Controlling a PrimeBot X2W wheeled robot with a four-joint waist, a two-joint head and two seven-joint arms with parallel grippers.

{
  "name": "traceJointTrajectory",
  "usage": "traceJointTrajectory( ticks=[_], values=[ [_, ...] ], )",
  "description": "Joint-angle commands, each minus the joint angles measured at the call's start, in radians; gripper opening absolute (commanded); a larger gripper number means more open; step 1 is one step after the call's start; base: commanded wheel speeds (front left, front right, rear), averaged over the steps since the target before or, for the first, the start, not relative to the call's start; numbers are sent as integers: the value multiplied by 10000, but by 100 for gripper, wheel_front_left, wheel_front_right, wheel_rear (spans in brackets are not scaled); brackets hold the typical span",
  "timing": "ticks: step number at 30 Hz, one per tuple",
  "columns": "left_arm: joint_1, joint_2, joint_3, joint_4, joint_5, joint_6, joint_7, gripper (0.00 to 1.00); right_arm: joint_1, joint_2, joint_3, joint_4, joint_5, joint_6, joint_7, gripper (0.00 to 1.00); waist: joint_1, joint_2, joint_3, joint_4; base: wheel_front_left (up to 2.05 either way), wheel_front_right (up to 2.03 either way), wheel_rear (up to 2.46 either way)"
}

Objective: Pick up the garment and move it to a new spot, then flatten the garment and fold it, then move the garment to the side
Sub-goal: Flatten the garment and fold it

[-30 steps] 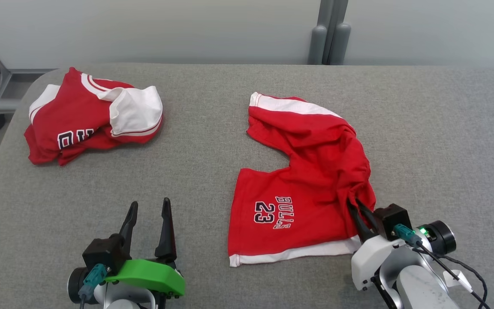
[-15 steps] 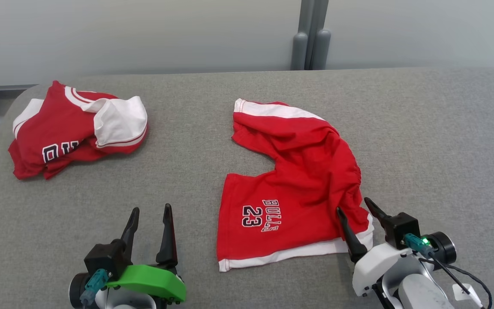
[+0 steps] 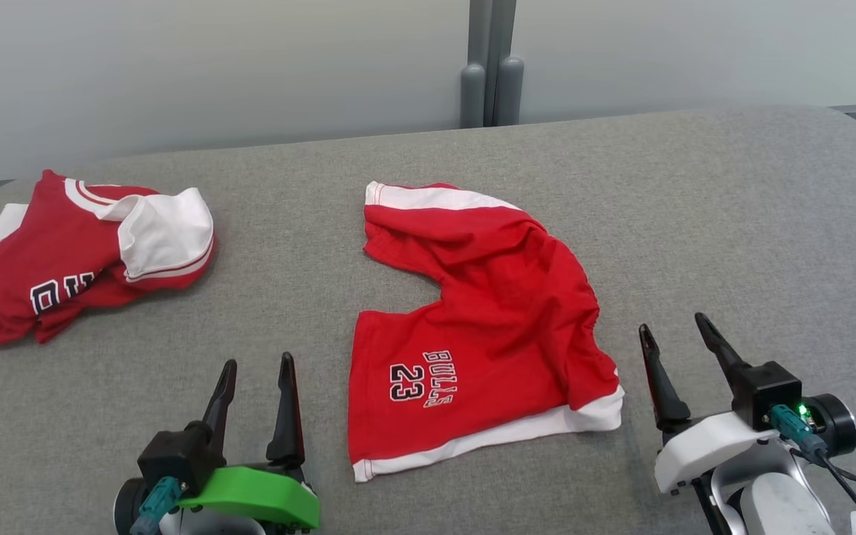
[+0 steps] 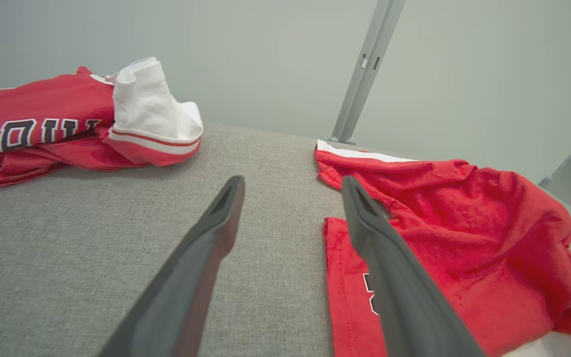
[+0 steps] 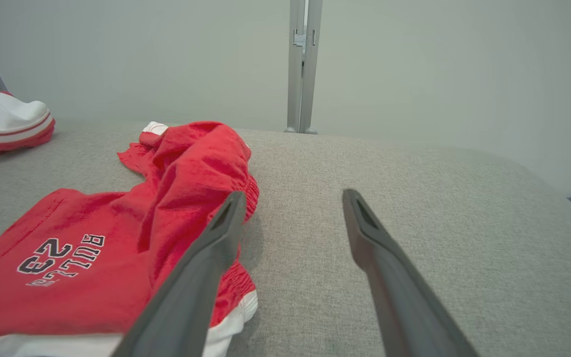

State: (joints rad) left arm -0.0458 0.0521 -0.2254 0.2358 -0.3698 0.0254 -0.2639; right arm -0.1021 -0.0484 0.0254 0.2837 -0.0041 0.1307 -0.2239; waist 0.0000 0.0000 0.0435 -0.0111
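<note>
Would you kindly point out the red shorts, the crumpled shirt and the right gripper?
red shorts (image 3: 502, 312), head view, middle of the red cloth.
crumpled shirt (image 3: 49, 245), head view, its red body.
right gripper (image 3: 670, 322), head view, midway between its fingertips.

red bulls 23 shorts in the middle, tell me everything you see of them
The red shorts look like soft knit fabric with white hem bands and BULLS 23 printed on one leg. They lie rumpled on the grey table, legs splayed, waist bunched. Nothing holds them; the right gripper is beside them, jaws open.
</note>
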Motion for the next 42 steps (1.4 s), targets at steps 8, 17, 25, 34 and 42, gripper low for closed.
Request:
traceJointTrajectory(
  ticks=[8, 17, 25, 34, 42],
  values=[
    [1002, 142, 250, -592, -108, -11, -7, 100, 525, -37, -357, -1094, 41, 1, 173, 100, 0, 0, -184, -257, 0, 0, 0],
    [1744, 110, 450, -1220, -325, 84, -7, 100, 974, -34, -491, -1795, 240, 1, 371, 100, 0, 0, -504, -314, 0, 0, 0],
    [1904, 169, 530, -1446, -221, 135, -7, 100, 1198, -37, -340, -2241, 331, 1, 580, 100, 0, 0, -600, -382, 0, 0, 0],
    [1968, 171, 553, -1420, -159, 151, -7, 100, 1187, -36, -277, -2298, 390, 1, 588, 100, 0, 0, -621, -340, 0, 0, 0],
    [1952, 177, 565, -1398, -157, 132, -7, 100, 1121, -36, -255, -2303, 439, 1, 586, 100, 0, 0, -630, -296, 0, 0, 0]
  ],
)
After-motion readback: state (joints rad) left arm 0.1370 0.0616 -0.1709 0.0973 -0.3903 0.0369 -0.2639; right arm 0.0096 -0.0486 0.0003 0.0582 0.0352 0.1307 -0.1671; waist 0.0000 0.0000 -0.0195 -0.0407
